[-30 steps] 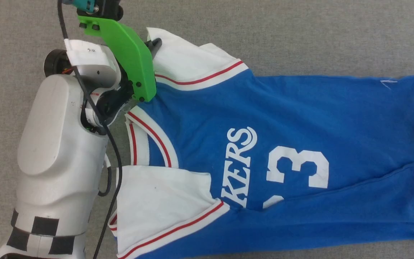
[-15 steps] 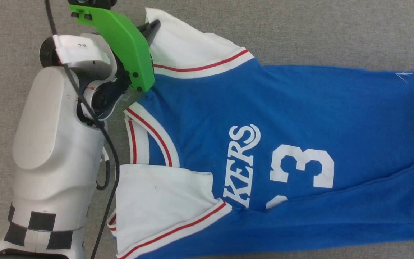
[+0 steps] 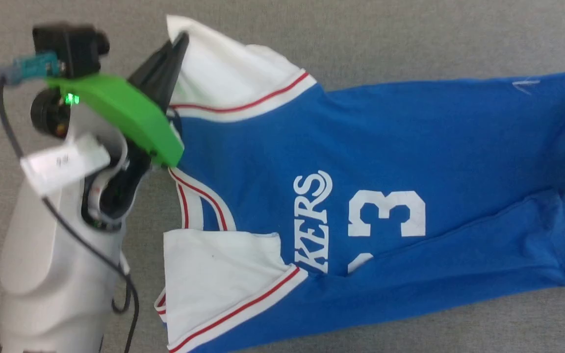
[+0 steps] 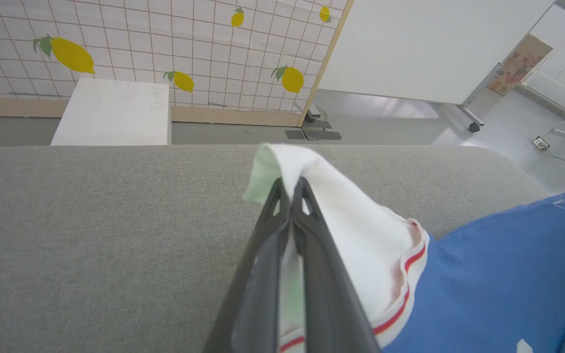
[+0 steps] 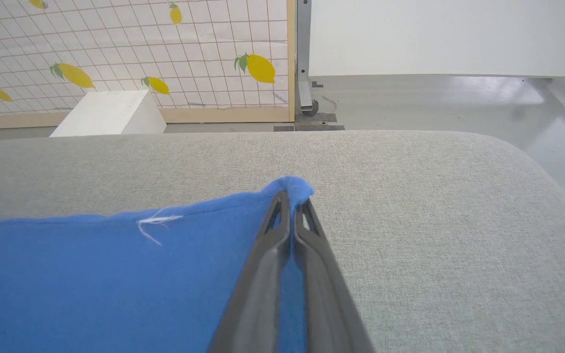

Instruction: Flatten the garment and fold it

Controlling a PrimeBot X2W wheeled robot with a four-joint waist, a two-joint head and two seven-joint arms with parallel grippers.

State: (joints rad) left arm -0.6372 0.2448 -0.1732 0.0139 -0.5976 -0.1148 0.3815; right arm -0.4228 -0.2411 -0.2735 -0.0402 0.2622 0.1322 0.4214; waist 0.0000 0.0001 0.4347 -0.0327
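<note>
Grey surface (image 3: 410, 39); garment (image 3: 410, 137) with "KERS", "3"

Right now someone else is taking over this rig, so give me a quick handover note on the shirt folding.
Left pincer: shut on the garment at a white sleeve tip.
Right pincer: shut on a blue hem corner.
Garment: front up across the gray surface, with the near side folded over and hiding part of the print.
Done: both far corners gripped, mostly spread.
Left: fold the far side over the near side.
</note>
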